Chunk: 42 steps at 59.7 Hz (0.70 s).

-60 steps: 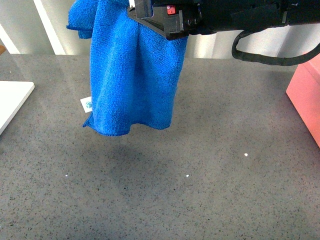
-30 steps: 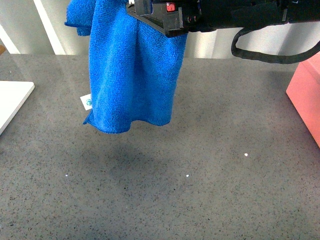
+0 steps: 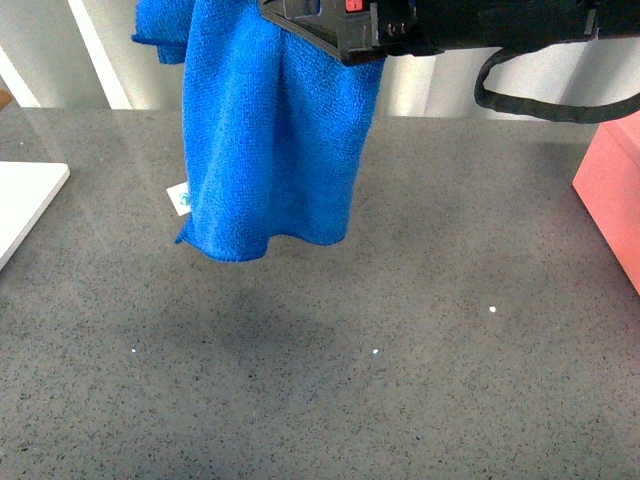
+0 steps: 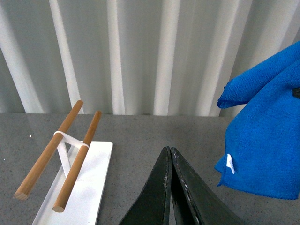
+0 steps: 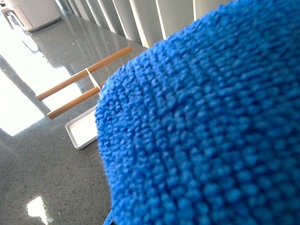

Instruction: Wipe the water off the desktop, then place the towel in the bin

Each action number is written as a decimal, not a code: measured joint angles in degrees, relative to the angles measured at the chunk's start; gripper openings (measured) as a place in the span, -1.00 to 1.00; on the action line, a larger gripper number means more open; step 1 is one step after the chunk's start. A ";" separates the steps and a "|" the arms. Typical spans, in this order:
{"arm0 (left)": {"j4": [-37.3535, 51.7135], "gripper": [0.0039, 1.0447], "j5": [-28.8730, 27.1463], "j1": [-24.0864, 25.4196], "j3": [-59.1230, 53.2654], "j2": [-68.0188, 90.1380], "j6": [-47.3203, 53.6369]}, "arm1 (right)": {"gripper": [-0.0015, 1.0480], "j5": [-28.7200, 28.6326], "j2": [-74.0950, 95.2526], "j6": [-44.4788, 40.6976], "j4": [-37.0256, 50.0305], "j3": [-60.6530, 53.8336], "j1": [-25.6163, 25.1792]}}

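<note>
The bright blue towel (image 3: pixel 270 130) hangs in folds above the speckled dark-grey desktop (image 3: pixel 400 380), its white tag (image 3: pixel 178 198) at the lower left edge. My right gripper (image 3: pixel 285 15) is shut on the towel's top, at the upper edge of the front view. Its fingers are hidden in the cloth, and the towel (image 5: pixel 201 131) fills the right wrist view. The salmon-pink bin (image 3: pixel 612 190) shows partly at the right edge. My left gripper (image 4: pixel 168 152) is shut and empty, low over the desktop (image 4: pixel 140 131), with the towel (image 4: pixel 267 140) hanging to one side of it.
A flat white board (image 3: pixel 25 200) lies at the left edge of the desktop. It carries a rack of two wooden rods (image 4: pixel 51 154), also seen in the right wrist view as wooden rods (image 5: pixel 84 77). White pleated curtains (image 4: pixel 140 56) close off the back.
My right gripper and the hanging towel have shifted slightly right and up. The towel's lower hem swung a little with it.
</note>
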 joint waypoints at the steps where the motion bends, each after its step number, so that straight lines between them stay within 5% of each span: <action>1: 0.00 -0.94 0.00 0.00 0.00 0.00 0.00 | -0.86 0.00 -0.02 0.07 0.11 0.00 0.00; 8: -0.09 -0.85 0.02 0.00 0.00 0.00 -0.02 | -0.86 0.04 -0.02 0.22 0.39 0.00 -0.13; 25: -0.09 0.09 0.00 0.00 0.00 -0.02 -0.02 | -0.86 1.66 -0.66 -0.24 -1.03 -0.46 -0.22; 42: -0.09 0.90 0.00 0.00 0.00 -0.02 0.02 | -0.86 10.14 -5.73 -5.77 -10.99 -0.48 -0.61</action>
